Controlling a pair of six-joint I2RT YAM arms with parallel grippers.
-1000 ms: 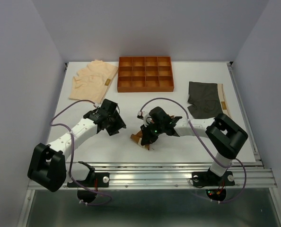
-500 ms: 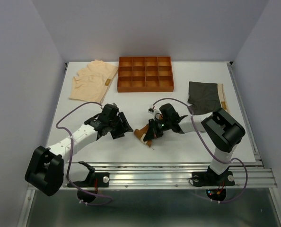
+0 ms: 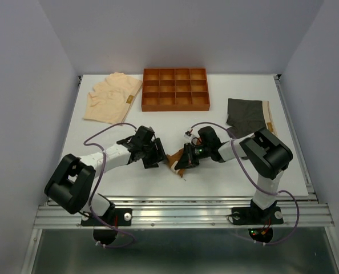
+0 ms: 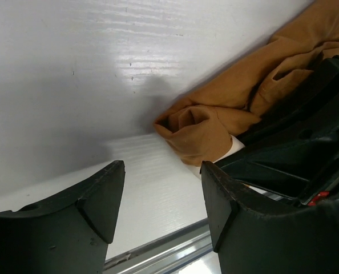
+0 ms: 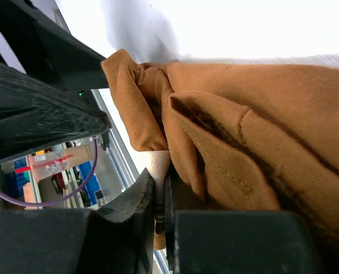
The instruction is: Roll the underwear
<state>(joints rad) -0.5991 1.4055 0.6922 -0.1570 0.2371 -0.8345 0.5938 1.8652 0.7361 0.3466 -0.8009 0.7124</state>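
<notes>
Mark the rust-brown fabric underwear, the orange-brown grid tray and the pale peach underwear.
rust-brown fabric underwear [image 4: 199, 134]: left wrist view, its bunched end.
orange-brown rigid grid tray [image 3: 175, 107]: top view, near wall.
pale peach fabric underwear [image 3: 108, 100]: top view, its middle.

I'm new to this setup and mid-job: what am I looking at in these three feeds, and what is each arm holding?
You are seeing two robot arms bolted at the near edge of a white table. The top feed looks down from above and behind them. The other two come from a camera on each wrist.

The right end effector is shut on the rust-brown underwear, pinching its cream edge, as the right wrist feed shows. The left end effector is open and holds nothing; it points at that bundle.

Farther back lie pale peach underwear, dark grey underwear and an orange-brown compartment tray.
</notes>
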